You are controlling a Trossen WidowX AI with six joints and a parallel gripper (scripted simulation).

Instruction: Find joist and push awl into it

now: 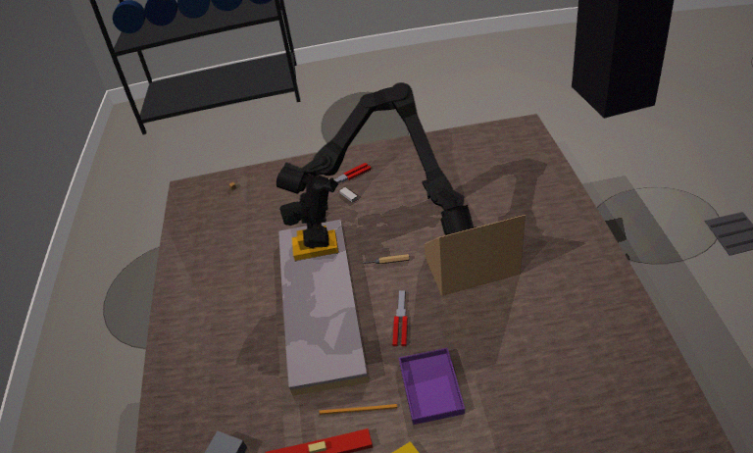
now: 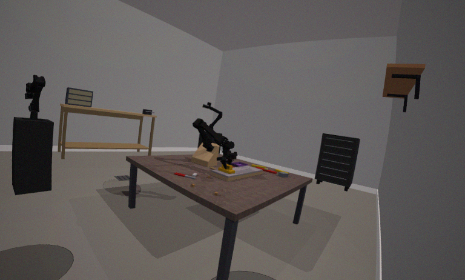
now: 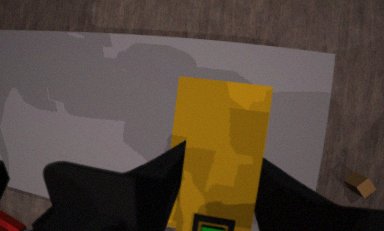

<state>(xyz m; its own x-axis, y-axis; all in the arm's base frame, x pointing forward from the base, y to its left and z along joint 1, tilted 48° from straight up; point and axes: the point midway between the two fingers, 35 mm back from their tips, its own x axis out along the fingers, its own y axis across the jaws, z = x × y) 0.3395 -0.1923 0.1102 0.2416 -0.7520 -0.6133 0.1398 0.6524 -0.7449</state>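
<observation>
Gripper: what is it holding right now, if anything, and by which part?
The gripper is shut on the yellow stud finder, its fingers clamping the long sides near the indicator end, with the tool lying flat on the grey floor panel.
</observation>
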